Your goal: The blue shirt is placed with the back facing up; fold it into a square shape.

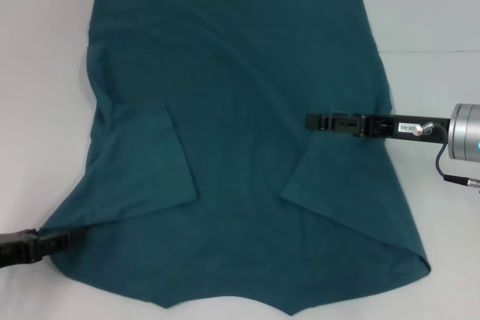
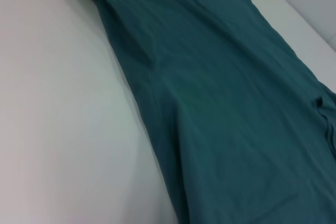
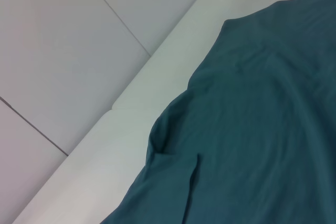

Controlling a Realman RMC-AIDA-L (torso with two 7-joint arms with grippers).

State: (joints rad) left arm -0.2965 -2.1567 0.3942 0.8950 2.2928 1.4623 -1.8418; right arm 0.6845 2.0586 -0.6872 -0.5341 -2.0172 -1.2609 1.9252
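Observation:
The blue shirt (image 1: 240,73) lies spread on the white table (image 1: 37,73), plain side up, with both sleeves folded in over the body. My left gripper (image 1: 66,239) is at the near left corner, still open at the shirt's edge, and the cloth is drawn to a point there. My right gripper (image 1: 311,121) reaches in from the right, low over the shirt just above the folded right sleeve. The left wrist view shows the blue shirt (image 2: 226,103) running through its middle and right. In the right wrist view the blue shirt (image 3: 262,129) shows a folded sleeve.
Bare white table (image 2: 52,103) lies to the left and right of the shirt. The table's edge (image 3: 131,103) and the grey tiled floor (image 3: 79,51) beyond it appear in the right wrist view. The shirt's near edge hangs close to the table's front.

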